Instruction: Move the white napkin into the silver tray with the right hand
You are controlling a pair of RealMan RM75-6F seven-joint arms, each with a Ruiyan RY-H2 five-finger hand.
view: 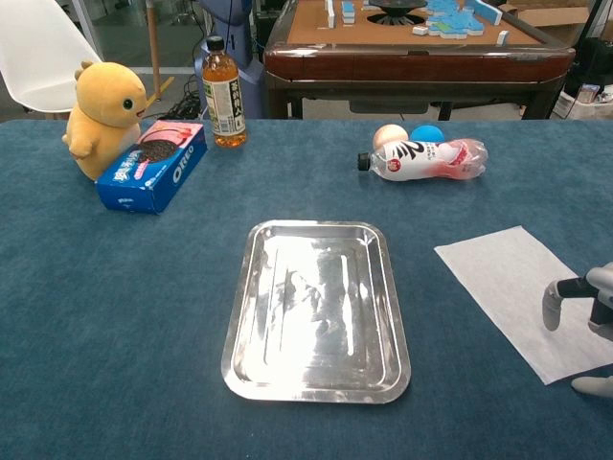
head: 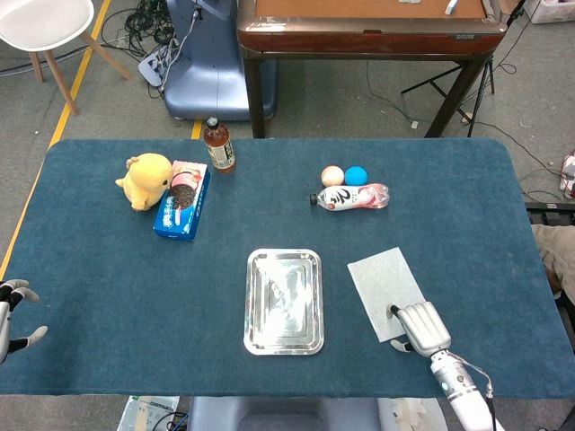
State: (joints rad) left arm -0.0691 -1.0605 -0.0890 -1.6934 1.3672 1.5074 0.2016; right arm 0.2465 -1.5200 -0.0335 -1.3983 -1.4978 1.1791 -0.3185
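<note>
The white napkin [head: 384, 277] [view: 522, 288] lies flat on the blue table, right of the silver tray [head: 284, 301] [view: 317, 307], which holds nothing. My right hand [head: 420, 329] [view: 586, 316] is down at the napkin's near right corner with its fingers spread and nothing in them; in the chest view only its fingertips show at the right edge. Whether it touches the napkin I cannot tell. My left hand [head: 13, 310] sits at the table's near left edge, fingers apart, holding nothing.
At the back left stand a yellow plush toy [head: 145, 179], a blue cookie box [head: 183, 199] and a brown bottle [head: 218, 145]. Behind the napkin lie a plastic bottle [head: 354, 197] on its side and two balls [head: 345, 175].
</note>
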